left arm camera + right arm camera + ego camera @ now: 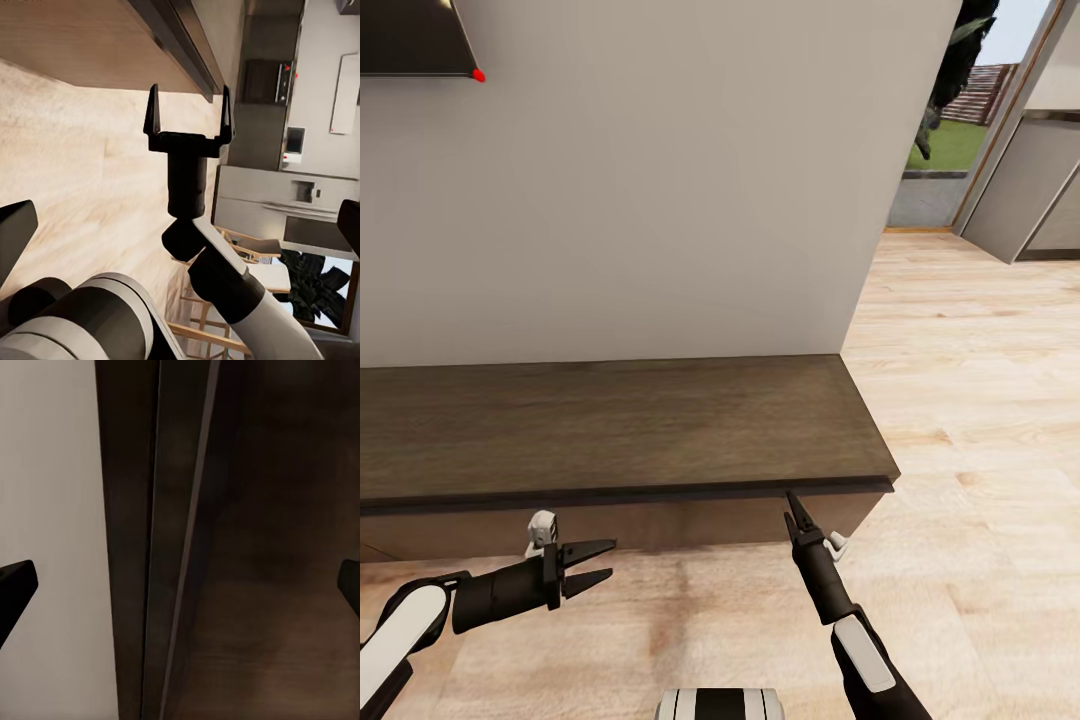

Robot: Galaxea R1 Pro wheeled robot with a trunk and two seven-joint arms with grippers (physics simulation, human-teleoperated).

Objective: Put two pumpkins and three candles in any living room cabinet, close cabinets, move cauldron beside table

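Note:
The long, low, dark brown cabinet (620, 425) runs along the white wall, and its front looks closed under the top's lip. My left gripper (610, 560) hovers open above the floor in front of it, pointing right. My right gripper (791, 503) points up at the cabinet's front edge near its right end. In the left wrist view the right gripper (189, 105) stands open just short of the drawer front (90, 45). Its fingertips (15, 585) sit wide apart in the right wrist view, framing the cabinet (270, 547) edge. The pumpkins, candles and cauldron are out of view.
A dark screen corner (420, 40) hangs on the wall above the cabinet. Pale wood floor (980, 400) stretches to the right toward a glass opening (950, 140) and a grey door panel (1030, 190). A fridge (300, 195) and wooden chairs appear in the left wrist view.

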